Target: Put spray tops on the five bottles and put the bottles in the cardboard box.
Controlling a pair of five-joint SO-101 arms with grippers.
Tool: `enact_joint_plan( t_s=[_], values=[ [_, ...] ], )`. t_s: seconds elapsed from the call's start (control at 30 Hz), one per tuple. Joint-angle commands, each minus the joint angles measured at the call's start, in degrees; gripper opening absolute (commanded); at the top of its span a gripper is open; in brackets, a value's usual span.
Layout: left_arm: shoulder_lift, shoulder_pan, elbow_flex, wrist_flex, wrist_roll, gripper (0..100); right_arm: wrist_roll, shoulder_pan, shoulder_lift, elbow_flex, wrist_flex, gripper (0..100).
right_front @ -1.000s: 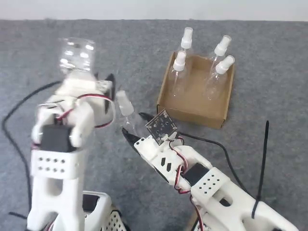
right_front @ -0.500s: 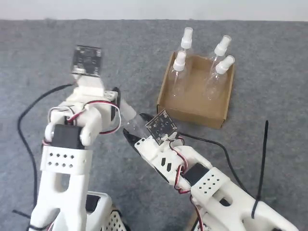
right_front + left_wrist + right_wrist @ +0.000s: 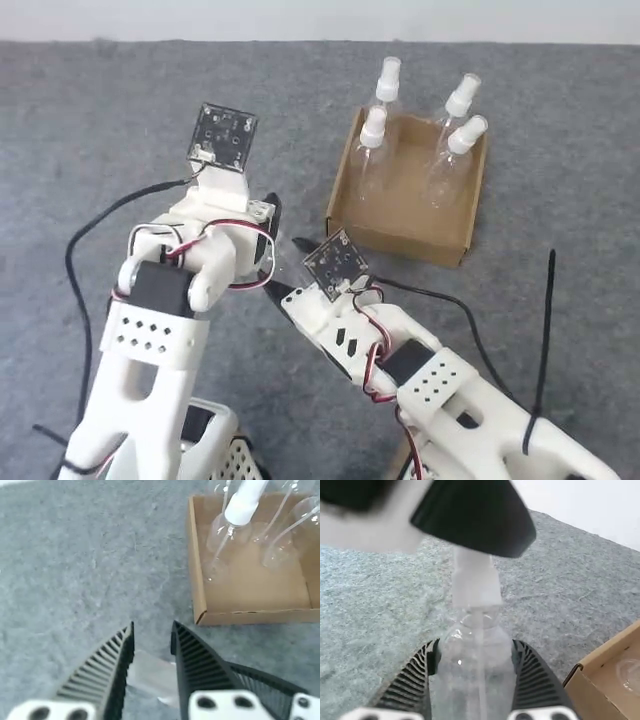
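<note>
The fifth bottle (image 3: 472, 665), with a spray top (image 3: 475, 582) seated on its neck, is upright and gripped by the clenched right pincer (image 3: 475, 650), near the cardboard box (image 3: 400, 235). The left pincer (image 3: 152, 627) is released, jaws apart, directly over the spray top. Four capped bottles (image 3: 372, 150) stand in the box on the grey surface (image 3: 100, 130).

A grey felt-like mat (image 3: 560, 120) covered the whole work surface, its nap mottled but even throughout. A pale wall strip (image 3: 300, 18) ran along the far edge, directly adjoining the mat.
</note>
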State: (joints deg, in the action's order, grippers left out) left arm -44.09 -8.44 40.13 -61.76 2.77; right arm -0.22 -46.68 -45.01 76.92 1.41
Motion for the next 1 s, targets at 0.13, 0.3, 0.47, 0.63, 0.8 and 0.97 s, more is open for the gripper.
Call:
enact_joint_plan(
  t_s=[0.13, 0.3, 0.47, 0.63, 0.8, 0.97],
  values=[
    [-1.2, -0.1, -17.8, -8.8, -0.1, 11, -0.6, 0.7, -2.6, -1.4, 0.9, 0.6],
    [-1.2, 8.6, -24.5, -11.8, -0.1, 11, -0.5, 1.1, -2.8, -1.8, 0.9, 0.6],
    [-1.8, 14.2, -22.4, -11.9, -0.1, 16, -0.4, 4.4, -9.1, -1.8, 0.9, 0.6],
    [-10.1, 13.5, -13.2, -10.2, -0.1, 16, 4.3, 9.2, -18.0, -5.3, -7.9, 0.6],
    [-22.2, 6.9, 4.4, -2.1, -0.1, 17, 3.2, 10.2, -19.6, -16.3, -21.7, 0.6],
    [-32.9, 0.9, 16.7, 1.3, -0.1, 17, 3.5, 10.7, -14.1, -24.4, -26.5, 0.6]
  ],
)
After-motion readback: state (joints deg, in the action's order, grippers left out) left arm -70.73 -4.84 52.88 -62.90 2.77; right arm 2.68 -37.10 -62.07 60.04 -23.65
